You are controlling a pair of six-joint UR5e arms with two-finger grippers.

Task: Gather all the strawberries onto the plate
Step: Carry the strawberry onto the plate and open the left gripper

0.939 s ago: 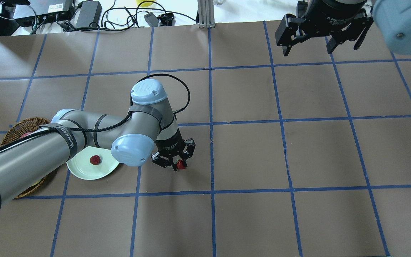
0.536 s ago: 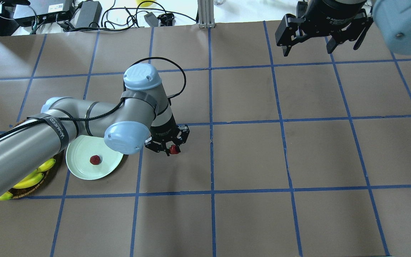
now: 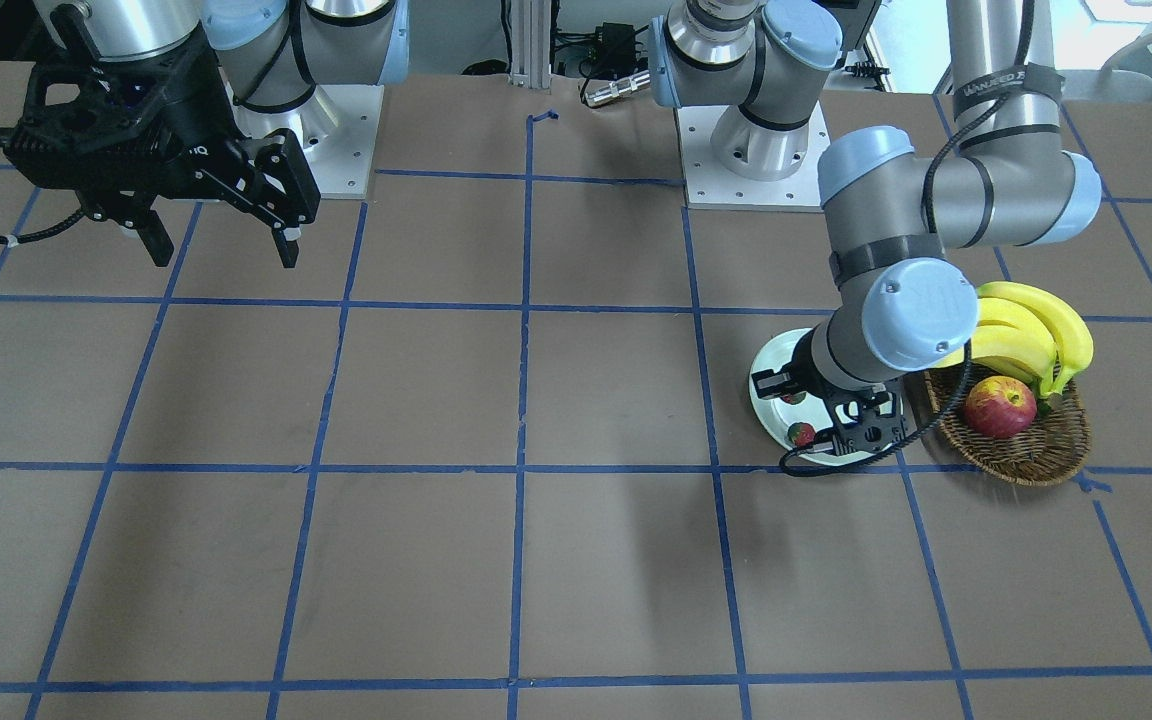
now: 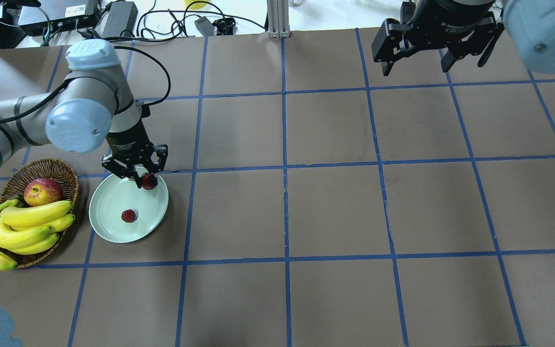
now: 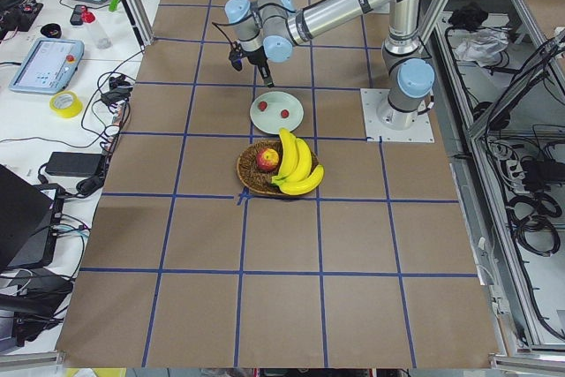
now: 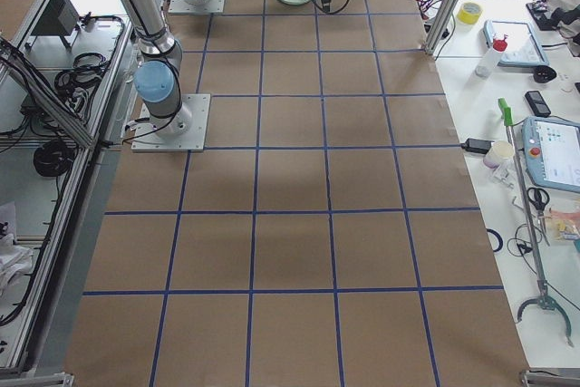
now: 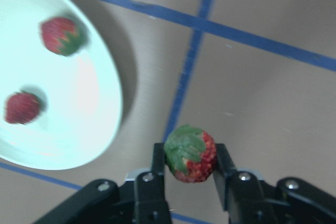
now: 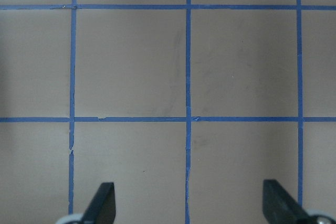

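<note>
My left gripper [image 4: 145, 183] is shut on a strawberry [image 7: 190, 153], red with a green cap. It hangs over the far right rim of the pale green plate [image 4: 109, 226]. One strawberry [image 4: 128, 215] lies near the plate's middle. In the left wrist view two strawberries lie on the plate, one [image 7: 60, 35] with its cap showing and one [image 7: 22, 107] plain red. My right gripper [image 4: 434, 53] hangs open and holds nothing, high over the far right of the table.
A brown wicker basket [image 4: 68, 171] with an apple [image 4: 42, 191] and bananas [image 4: 27, 224] touches the plate's left side. Cables and power bricks [image 4: 118, 17] lie beyond the table's far edge. Brown paper with blue tape lines covers the table.
My left arm has swung left and away from me, carrying the strawberry from the square right of the plate to the plate's far rim. The basket is uncovered now. The right arm has not moved.
</note>
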